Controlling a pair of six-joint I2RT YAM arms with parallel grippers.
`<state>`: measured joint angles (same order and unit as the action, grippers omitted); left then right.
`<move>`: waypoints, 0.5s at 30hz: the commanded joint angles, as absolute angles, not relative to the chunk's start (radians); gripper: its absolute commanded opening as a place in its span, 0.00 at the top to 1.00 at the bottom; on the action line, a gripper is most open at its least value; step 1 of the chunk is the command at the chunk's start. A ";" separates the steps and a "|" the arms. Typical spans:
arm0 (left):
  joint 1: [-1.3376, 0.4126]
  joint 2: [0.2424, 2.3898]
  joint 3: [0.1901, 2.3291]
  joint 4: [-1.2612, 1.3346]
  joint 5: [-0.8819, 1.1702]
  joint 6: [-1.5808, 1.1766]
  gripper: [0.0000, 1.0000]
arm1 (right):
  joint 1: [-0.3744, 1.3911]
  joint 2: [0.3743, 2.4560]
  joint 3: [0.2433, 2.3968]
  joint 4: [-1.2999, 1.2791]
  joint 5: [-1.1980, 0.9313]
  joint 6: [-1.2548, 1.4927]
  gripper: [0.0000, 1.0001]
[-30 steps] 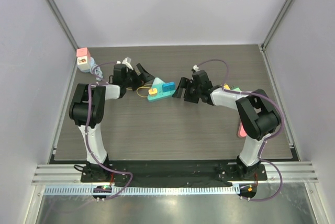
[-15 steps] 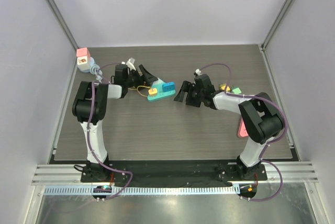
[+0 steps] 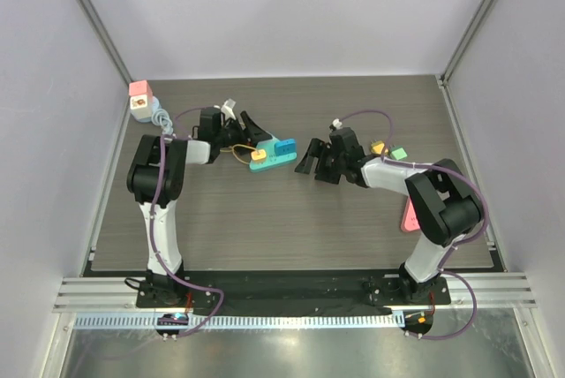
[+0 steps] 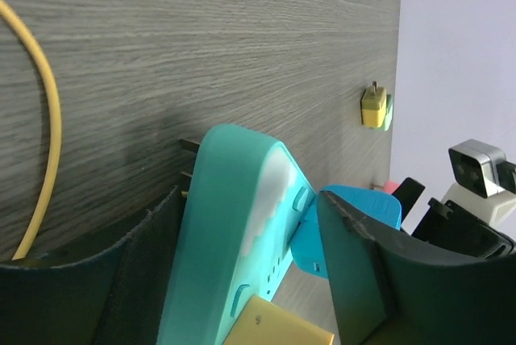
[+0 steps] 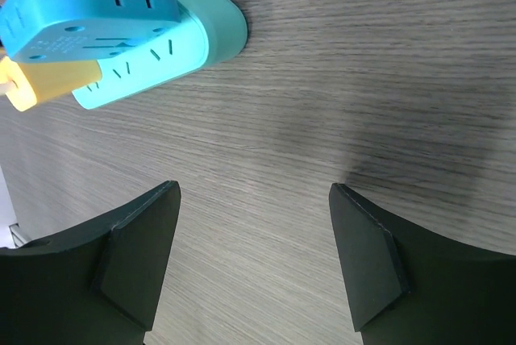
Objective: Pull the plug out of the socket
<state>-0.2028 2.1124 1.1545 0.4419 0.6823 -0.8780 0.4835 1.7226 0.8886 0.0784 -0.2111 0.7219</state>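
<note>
Hidden: one pink object [image 3: 408,216], half covered by the right arm. The left gripper [image 4: 242,216] is not yet clamped on the teal power strip [image 5: 218,31] it straddles. Counted: one strip, with one blue plug [image 5: 89,14] and one orange plug [image 5: 48,83] seated in it. The right gripper [image 5: 254,196] is spread, empty. The dark wood-grain table [image 3: 291,219] is enclosed by pale walls [image 3: 282,16].

One teal socket strip [image 3: 270,162], one blue plug [image 3: 283,146], two yellow plugs [image 3: 258,154] [image 3: 378,147], two pincers [image 4: 246,204] [image 5: 254,192].

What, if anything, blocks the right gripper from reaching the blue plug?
Probably nothing: yes, it looks reachable. The right gripper stands open, only table between it and the blue plug, which sits on the teal socket strip.
</note>
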 commanded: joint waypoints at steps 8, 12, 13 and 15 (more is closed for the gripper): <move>-0.236 2.017 1.068 0.387 0.598 -0.907 0.54 | 0.531 1.605 0.884 0.023 -0.074 0.837 0.20; -0.288 1.941 0.983 0.412 0.514 -0.931 0.63 | 0.541 1.595 0.917 -0.165 0.043 0.905 0.21; -0.307 1.899 0.930 0.435 0.480 -0.961 0.65 | 0.546 1.592 0.931 -0.196 0.067 0.902 0.24; -0.325 1.866 0.873 0.507 0.451 -0.988 0.66 | 0.548 1.566 0.942 -0.283 0.093 0.893 0.28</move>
<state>-0.2916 1.9385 0.9417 0.4366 0.5312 -0.9508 0.5426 1.6272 0.8963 -0.1230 -0.0158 0.8646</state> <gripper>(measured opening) 0.434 0.731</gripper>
